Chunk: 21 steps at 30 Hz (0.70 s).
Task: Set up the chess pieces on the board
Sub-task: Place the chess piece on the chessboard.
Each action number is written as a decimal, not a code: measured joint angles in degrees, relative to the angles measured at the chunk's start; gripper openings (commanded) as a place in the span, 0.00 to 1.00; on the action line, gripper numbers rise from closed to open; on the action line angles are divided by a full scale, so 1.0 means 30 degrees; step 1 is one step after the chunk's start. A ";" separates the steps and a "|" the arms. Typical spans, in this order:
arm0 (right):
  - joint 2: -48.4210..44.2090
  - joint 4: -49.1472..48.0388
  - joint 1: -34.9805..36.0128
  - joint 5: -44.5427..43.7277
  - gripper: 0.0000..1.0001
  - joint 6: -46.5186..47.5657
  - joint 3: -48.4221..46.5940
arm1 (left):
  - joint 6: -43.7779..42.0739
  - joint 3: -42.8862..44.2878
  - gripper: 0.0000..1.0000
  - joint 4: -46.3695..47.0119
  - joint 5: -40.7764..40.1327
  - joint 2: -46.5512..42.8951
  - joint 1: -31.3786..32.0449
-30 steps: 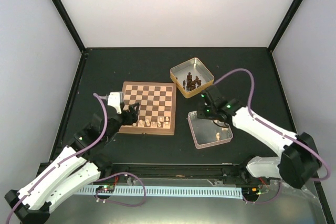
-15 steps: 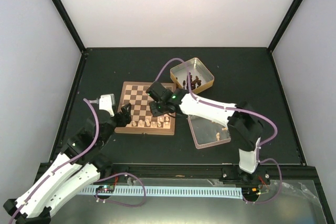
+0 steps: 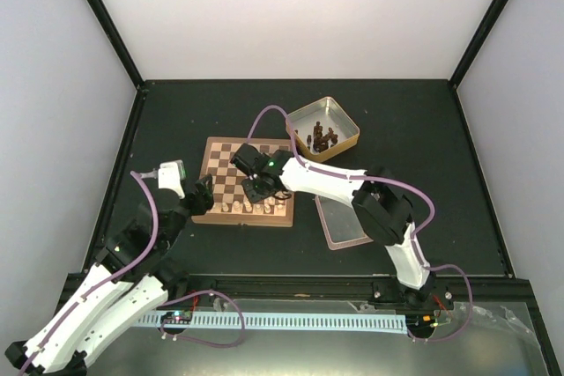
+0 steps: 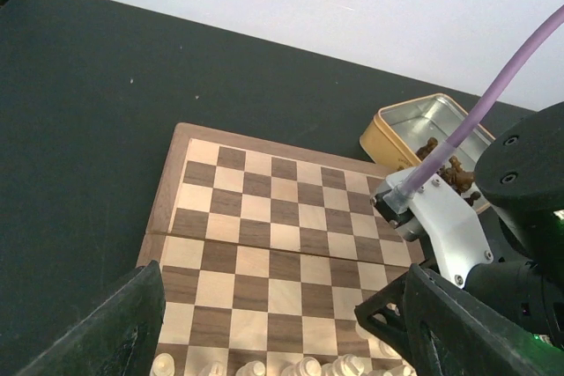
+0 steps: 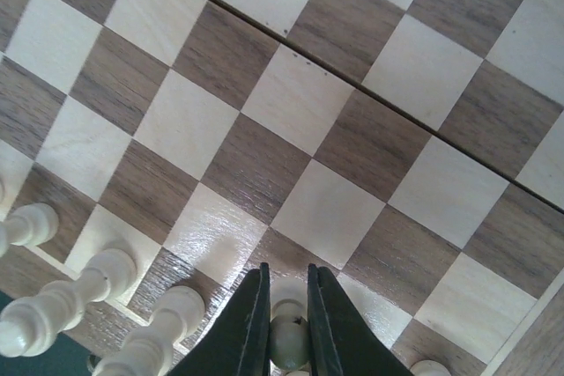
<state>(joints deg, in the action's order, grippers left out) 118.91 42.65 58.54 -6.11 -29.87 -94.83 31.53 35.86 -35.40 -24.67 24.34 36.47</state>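
While my left claw is hovering just off the eight o'clock corner of the board, its two black fingers are standing wide apart with nothing between them. That board is lying flat on the dark matte table, a square of smooth wood in tan and brown checks with a reddish border and a seam across its middle. Pale chess pieces, turned and knobbed, are standing in a line along its six o'clock edge. My right claw is reaching over that row, its slim dark fingers pinching a round-headed cream piece; whether the piece is touching the wood I cannot tell. At two o'clock from the board, a square gold metal tin with rounded corners is holding dark brown figures. At four o'clock, a shallow silvery tray is lying partly under my right arm.
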 measured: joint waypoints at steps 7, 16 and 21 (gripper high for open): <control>0.0430 0.0379 0.0000 0.0102 0.13 0.0146 -0.0095 | 0.0000 0.0007 0.76 -0.0109 -0.0168 0.0000 -0.0015; 0.1100 0.0430 0.0000 0.0641 0.18 0.0372 -0.0423 | 0.0000 0.0007 0.76 -0.0117 -0.0204 0.0007 -0.0015; 0.1253 0.0510 0.0000 0.0721 0.26 0.0430 -0.0656 | -0.0007 0.0007 0.76 -0.0117 -0.0204 0.0007 -0.0015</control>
<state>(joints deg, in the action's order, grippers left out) 122.67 44.18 58.54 -3.95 -28.58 -96.79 31.51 35.88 -35.75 -25.28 24.36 36.42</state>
